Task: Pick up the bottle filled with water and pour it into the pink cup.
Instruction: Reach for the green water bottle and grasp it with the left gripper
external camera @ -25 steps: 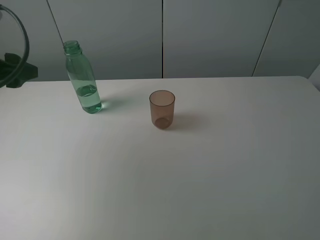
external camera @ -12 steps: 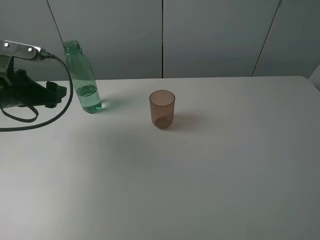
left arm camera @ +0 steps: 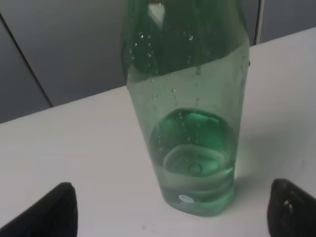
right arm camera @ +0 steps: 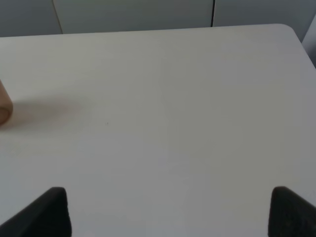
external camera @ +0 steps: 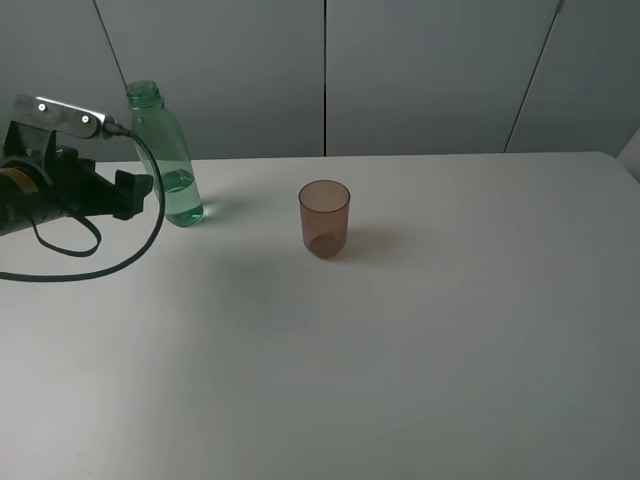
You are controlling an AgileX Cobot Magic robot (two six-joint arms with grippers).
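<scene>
The green bottle (external camera: pixel 166 160) stands upright at the table's back left, capless, with water in its lower part. In the left wrist view the bottle (left arm camera: pixel 190 123) stands just ahead of the gap between the two dark fingertips (left arm camera: pixel 54 210). My left gripper (external camera: pixel 138 190) is open, just left of the bottle's base and apart from it; it also shows in the left wrist view (left arm camera: pixel 173 211). The pink cup (external camera: pixel 324 218) stands upright right of the bottle, near the table's middle. My right gripper (right arm camera: pixel 170 212) is open and empty over bare table, with a sliver of the cup (right arm camera: pixel 4 106) at the frame's edge.
The white table (external camera: pixel 400 350) ends at a grey panelled wall (external camera: pixel 420 70) behind. A black cable (external camera: pixel 110 265) loops down from the left arm (external camera: pixel 40 185) over the table. The right arm is out of the exterior view.
My left arm has come in from the left edge and moved right, bringing its open gripper down beside the bottle. The bottle and cup have not moved.
</scene>
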